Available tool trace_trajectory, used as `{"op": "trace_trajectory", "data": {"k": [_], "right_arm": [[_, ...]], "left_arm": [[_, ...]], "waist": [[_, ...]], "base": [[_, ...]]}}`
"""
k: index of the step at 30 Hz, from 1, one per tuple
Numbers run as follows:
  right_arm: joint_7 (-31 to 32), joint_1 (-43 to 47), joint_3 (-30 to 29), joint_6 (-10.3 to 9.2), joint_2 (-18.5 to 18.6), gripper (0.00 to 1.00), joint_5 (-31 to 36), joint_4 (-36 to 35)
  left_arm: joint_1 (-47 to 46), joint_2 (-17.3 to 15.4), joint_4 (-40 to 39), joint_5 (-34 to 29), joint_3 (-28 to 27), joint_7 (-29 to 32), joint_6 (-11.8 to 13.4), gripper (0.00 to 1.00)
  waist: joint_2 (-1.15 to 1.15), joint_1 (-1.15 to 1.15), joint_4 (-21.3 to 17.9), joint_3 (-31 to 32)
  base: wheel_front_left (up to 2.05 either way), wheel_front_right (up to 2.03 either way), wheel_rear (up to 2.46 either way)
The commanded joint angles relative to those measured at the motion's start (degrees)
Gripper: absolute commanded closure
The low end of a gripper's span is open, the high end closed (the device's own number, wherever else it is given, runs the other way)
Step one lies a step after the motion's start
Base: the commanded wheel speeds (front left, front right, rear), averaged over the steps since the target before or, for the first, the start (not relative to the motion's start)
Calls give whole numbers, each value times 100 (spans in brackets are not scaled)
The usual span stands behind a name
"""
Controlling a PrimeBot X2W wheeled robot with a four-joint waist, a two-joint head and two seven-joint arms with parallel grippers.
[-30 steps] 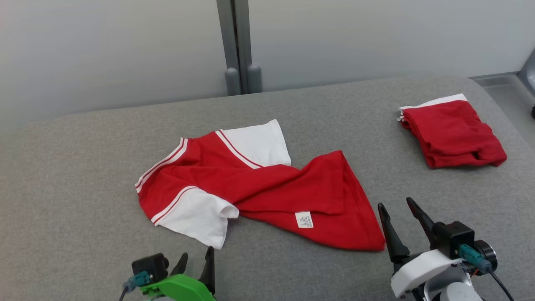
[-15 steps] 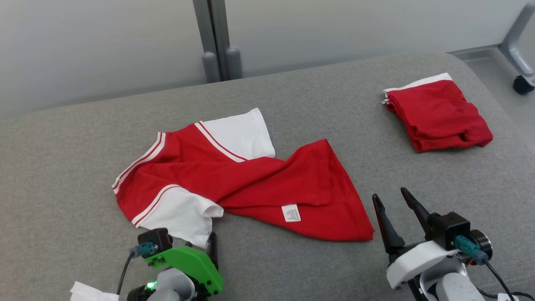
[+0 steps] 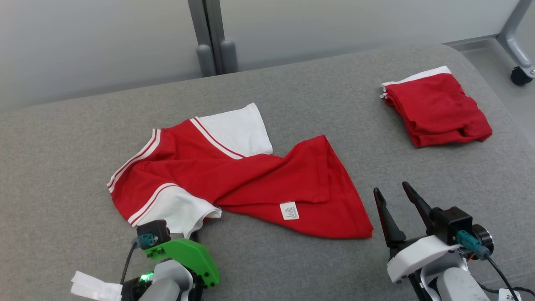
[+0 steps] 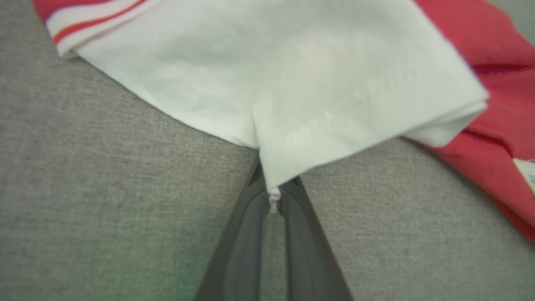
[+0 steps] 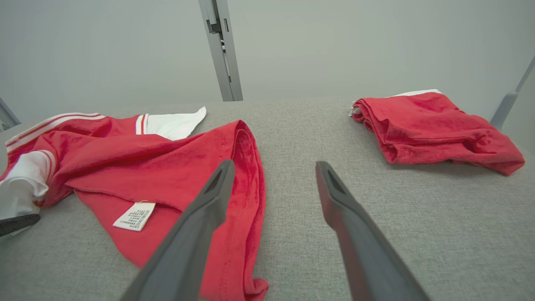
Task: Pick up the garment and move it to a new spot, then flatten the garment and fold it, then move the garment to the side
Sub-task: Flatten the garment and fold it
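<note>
Shirt (image 3: 234, 184): red body, white sleeves w/ red-white stripe trim, striped neck edge at left. Lies crumpled on grey pad (image 3: 62, 146), centre-left, not flat. Body twisted w/ deep folds; hem end fans out to the right. White label (image 3: 289, 210) shows face up nr front edge. Far sleeve (image 3: 236, 129) lies flat; near sleeve (image 3: 175, 209) bunched, front-left.

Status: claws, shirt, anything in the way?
Left claw shut on white sleeve edge of shirt. Right claw open, near the hem corner. Shirt crumpled, unfolded on grey pad. Folded red garment far right, apart.
</note>
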State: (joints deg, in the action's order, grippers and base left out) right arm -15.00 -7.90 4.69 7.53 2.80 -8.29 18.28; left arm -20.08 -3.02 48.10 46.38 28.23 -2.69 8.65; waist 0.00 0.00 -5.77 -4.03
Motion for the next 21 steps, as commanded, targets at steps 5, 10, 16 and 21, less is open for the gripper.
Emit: {"op": "trace_trajectory", "data": {"k": [5,10,16,21], "right_arm": [[-26,-187,25,-9,18,0,-66,143],[-23,-525,305,-9,23,0,-257,822],[248,-1006,683,-9,25,0,-760,1808],[547,-1359,930,-9,22,0,-1152,2483]], "left_arm": [[99,-85,12,32,-34,-439,-164,100],[214,-272,-340,-18,-179,-954,-226,100],[428,-513,-1010,-232,-361,-1208,-95,100],[618,-560,-1519,-348,-444,-1239,14,100]], "waist": [[0,0,187,-33],[0,0,410,-42],[0,0,707,-78],[0,0,895,-126]], "base": [[0,0,0],[0,0,0],[0,0,0],[0,0,0]]}}
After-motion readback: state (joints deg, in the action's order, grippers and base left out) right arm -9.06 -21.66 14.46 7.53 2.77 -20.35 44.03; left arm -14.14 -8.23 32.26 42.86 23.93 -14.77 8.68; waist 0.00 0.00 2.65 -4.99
